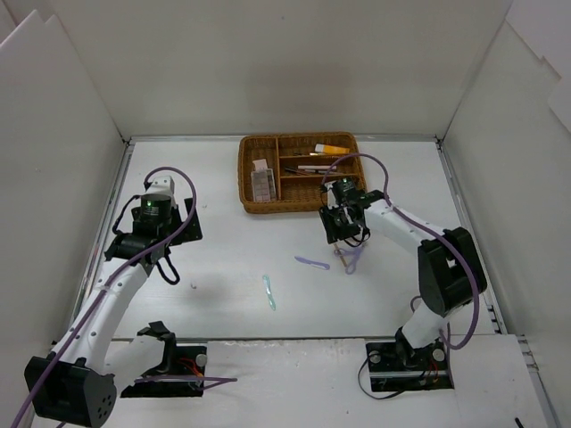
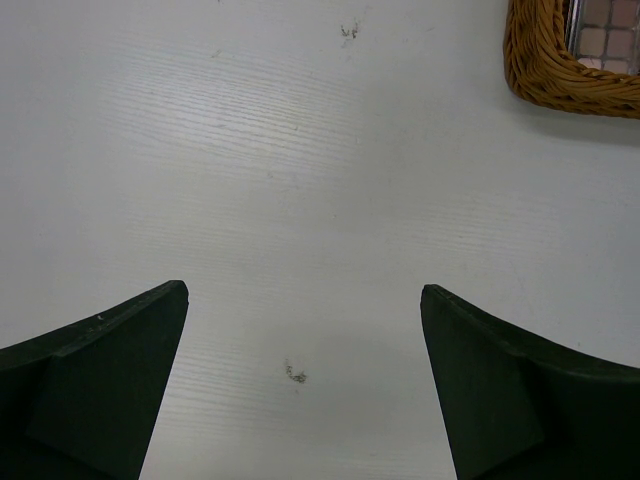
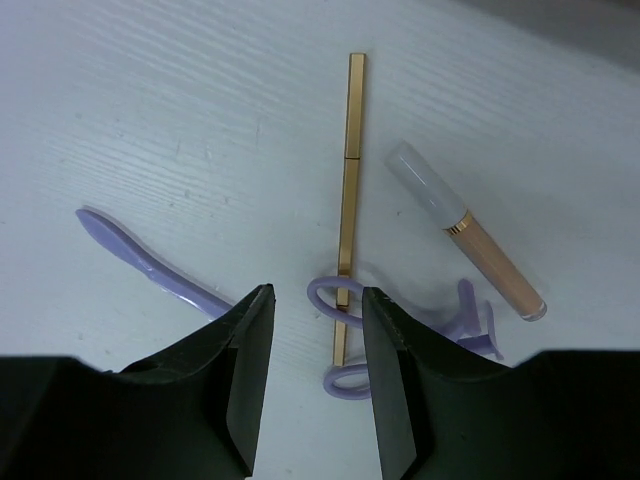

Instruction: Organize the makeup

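Right hand (image 3: 316,296) part-open astride gold pencil (image 3: 348,190), finger (image 3: 395,390) hiding part of lilac tool (image 3: 466,310); left hand (image 2: 304,288) spread wide.

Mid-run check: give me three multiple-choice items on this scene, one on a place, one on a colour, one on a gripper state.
1. Where is the mint tool relative to the wicker tray? A inside it; B on the table, nearer the arm bases; C leaning on its rim.
2. What colour is the thin pencil before the right gripper? A gold; B black; C red.
3. The left gripper is: A shut on a palette; B open, empty; C shut, empty.
Answers: 1 B, it lies on bare table; 2 A, its shaft shines gold; 3 B, its jaws stand wide apart over bare table.
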`<state>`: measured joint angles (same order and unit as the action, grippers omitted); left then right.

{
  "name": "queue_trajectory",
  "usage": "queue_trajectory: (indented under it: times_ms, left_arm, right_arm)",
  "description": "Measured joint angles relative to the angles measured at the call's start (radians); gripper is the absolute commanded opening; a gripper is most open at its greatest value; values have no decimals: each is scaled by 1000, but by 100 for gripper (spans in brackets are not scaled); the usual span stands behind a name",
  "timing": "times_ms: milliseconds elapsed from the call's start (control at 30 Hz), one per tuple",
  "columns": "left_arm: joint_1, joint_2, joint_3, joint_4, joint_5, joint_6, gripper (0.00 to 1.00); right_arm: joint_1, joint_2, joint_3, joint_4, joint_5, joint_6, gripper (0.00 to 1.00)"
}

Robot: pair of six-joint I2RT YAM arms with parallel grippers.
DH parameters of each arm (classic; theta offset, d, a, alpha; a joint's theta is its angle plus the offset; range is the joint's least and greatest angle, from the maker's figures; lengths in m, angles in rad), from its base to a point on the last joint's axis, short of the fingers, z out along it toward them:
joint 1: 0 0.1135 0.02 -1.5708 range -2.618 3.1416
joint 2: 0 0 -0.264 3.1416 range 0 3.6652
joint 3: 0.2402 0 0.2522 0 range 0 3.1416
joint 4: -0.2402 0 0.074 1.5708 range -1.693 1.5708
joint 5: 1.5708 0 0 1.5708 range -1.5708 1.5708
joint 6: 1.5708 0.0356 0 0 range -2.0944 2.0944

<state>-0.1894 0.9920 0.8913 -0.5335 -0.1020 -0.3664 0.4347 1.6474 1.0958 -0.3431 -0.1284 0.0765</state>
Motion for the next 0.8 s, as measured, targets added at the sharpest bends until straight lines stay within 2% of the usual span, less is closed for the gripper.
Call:
queue_trajectory:
  times_ms: [333,533,567,667,800]
  left_arm:
    - [0,-5,-5,0,-3,0,97]
    - [0,-18,-5,0,-8,0,97]
    - [0,-19,-5,0,-8,0,97]
    - [0,-20,-5,0,-8,0,97]
    - [0,-20,-5,0,-8,0,97]
  right_arm:
    - [5,142,2,2,-20,-64,33]
    - [11,153,4,5,-30,-86,18]
    - [14,153,4,6,-30,-88,12]
    - [34,154,4,8,-30,-97,4]
    - [68,154,5,8,-31,-102,0]
